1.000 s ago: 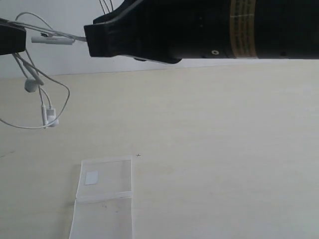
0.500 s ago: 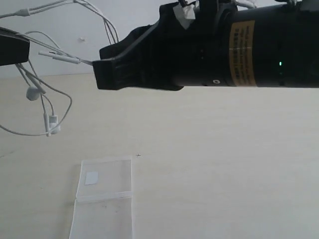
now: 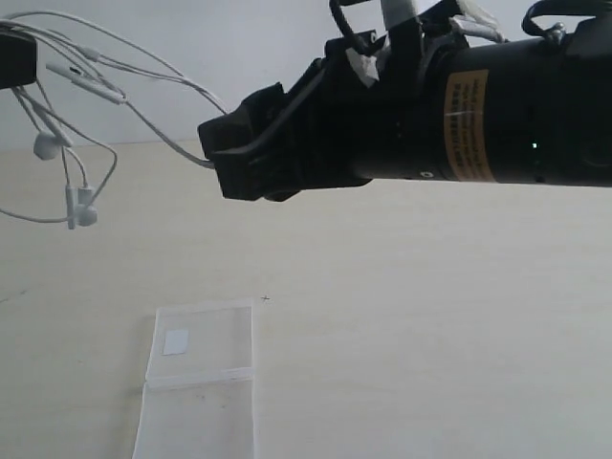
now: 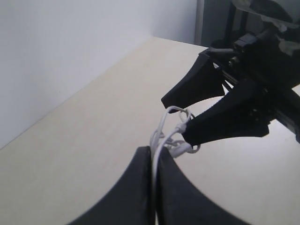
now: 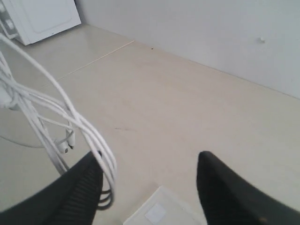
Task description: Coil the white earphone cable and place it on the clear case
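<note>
Left claw (image 4: 153, 154): clenched on the white earphone cable (image 4: 157, 140), with the strands pinched between its two black fingers. In the exterior view it sits at the upper left edge, high above the bench (image 3: 430, 316).
Right claw (image 5: 149, 161): released, its fingers spread wide. A bundle of cable loops is hooked over one finger only.
White earphone cable: off the bench, strung in the air between the two claws. Several strands run from the left claw across to the tip of the right claw.
Earbud (image 3: 43, 145): dangles below the left claw on a thin lead. A second small white piece hangs lower, probably the other bud, though it is too small to be sure.
Inline remote (image 3: 94, 86): sits tilted on a strand near the left claw.
Clear case (image 3: 203, 368): lies open and flat on the bench near the lower edge of the exterior view, both halves showing. It is below the hanging cable and well apart from it.
Whitish patch (image 3: 175, 341): in the half of the case farther from the camera.
</note>
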`<action>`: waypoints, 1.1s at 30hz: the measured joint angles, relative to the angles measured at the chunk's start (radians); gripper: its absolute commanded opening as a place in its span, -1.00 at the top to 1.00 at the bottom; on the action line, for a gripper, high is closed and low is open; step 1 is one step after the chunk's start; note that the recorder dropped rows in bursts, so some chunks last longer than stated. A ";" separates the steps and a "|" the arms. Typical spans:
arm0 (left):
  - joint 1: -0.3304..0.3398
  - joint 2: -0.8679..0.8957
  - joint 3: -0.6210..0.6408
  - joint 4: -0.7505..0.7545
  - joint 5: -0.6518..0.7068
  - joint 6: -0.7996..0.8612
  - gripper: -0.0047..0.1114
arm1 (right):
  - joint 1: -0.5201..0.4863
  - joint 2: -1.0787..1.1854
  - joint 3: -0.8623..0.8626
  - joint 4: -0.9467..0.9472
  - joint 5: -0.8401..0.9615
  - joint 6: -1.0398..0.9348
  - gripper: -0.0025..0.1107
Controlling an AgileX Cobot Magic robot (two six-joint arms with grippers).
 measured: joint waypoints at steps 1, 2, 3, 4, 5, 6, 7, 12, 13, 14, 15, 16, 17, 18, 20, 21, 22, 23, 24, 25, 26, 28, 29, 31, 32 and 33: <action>0.000 0.000 0.000 0.000 0.000 0.000 0.92 | 0.000 0.000 0.000 -0.002 0.000 -0.005 -0.18; 0.000 0.000 0.000 -0.001 0.000 0.000 0.92 | 0.000 0.000 0.000 -0.002 0.002 -0.010 -0.18; 0.000 0.000 0.000 -0.003 -0.002 0.000 0.92 | 0.000 0.000 0.000 -0.002 0.004 -0.015 -0.18; 0.000 0.000 0.000 -0.003 -0.002 0.000 0.92 | 0.000 0.000 0.000 -0.002 0.004 -0.017 -0.18; 0.000 0.000 0.000 -0.003 -0.002 0.000 0.92 | 0.000 0.000 0.000 -0.002 0.006 -0.019 -0.18; 0.000 0.000 0.000 -0.003 -0.002 0.000 0.92 | 0.000 0.000 0.000 -0.002 0.008 -0.019 -0.18; 0.000 0.000 0.000 -0.003 -0.002 0.000 0.92 | 0.000 0.000 0.000 -0.002 0.010 -0.019 -0.18; 0.000 0.000 0.000 -0.003 -0.004 0.000 0.92 | 0.000 0.000 0.000 -0.002 0.014 -0.050 -0.32; 0.000 0.000 0.000 -0.003 -0.006 0.000 0.92 | 0.000 0.000 0.000 -0.002 0.014 -0.053 -0.38; 0.000 0.000 0.000 -0.003 -0.006 0.000 0.92 | 0.000 0.000 0.000 -0.002 0.014 -0.056 -0.42; 0.000 0.000 0.000 -0.003 -0.008 0.000 0.92 | 0.000 0.000 0.000 -0.002 0.016 -0.058 -0.44; 0.000 0.000 0.000 -0.003 -0.008 0.000 0.92 | 0.000 0.000 0.000 -0.002 0.016 -0.061 -0.44; 0.000 0.000 0.000 -0.003 -0.010 0.000 0.92 | 0.000 0.000 0.000 -0.002 0.018 -0.063 -0.44; 0.000 0.000 0.000 -0.003 -0.013 0.000 0.92 | 0.000 0.000 0.000 -0.002 0.018 -0.065 -0.44; 0.000 0.000 0.000 -0.003 -0.014 0.000 0.92 | 0.000 0.000 -0.003 -0.002 0.016 -0.065 -0.44; 0.000 0.000 0.000 -0.003 -0.014 0.000 0.92 | 0.000 0.000 -0.011 -0.002 0.012 -0.065 -0.44; 0.000 0.000 0.000 -0.003 -0.016 0.000 0.92 | 0.000 0.000 -0.019 -0.002 0.006 -0.065 -0.44; 0.000 0.000 0.000 -0.003 -0.016 0.000 0.92 | 0.000 0.000 -0.030 -0.002 -0.001 -0.065 -0.44; 0.000 0.000 0.000 -0.003 -0.016 0.000 0.92 | 0.000 0.000 -0.042 -0.002 -0.007 -0.065 -0.43; 0.000 0.000 0.000 -0.003 -0.016 0.000 0.92 | 0.000 0.000 -0.052 -0.002 -0.009 -0.065 -0.42; 0.000 0.000 0.000 -0.003 -0.016 0.000 0.92 | 0.000 0.000 -0.059 -0.002 -0.010 -0.065 -0.42; 0.000 0.000 0.000 -0.003 -0.016 0.000 0.92 | 0.000 0.000 -0.066 -0.002 -0.010 -0.065 -0.42; 0.000 0.000 0.000 -0.003 -0.016 0.000 0.92 | 0.000 0.000 -0.066 -0.002 -0.008 -0.065 -0.42; 0.000 0.000 0.000 -0.003 -0.016 0.000 0.92 | 0.000 0.000 -0.066 -0.002 -0.008 -0.065 -0.42; 0.000 0.000 0.000 -0.003 -0.016 0.000 0.92 | 0.000 -0.005 -0.066 -0.002 -0.008 -0.065 -0.42; 0.000 0.000 0.000 -0.003 -0.016 0.000 0.92 | 0.000 -0.012 -0.066 -0.002 -0.008 -0.065 -0.42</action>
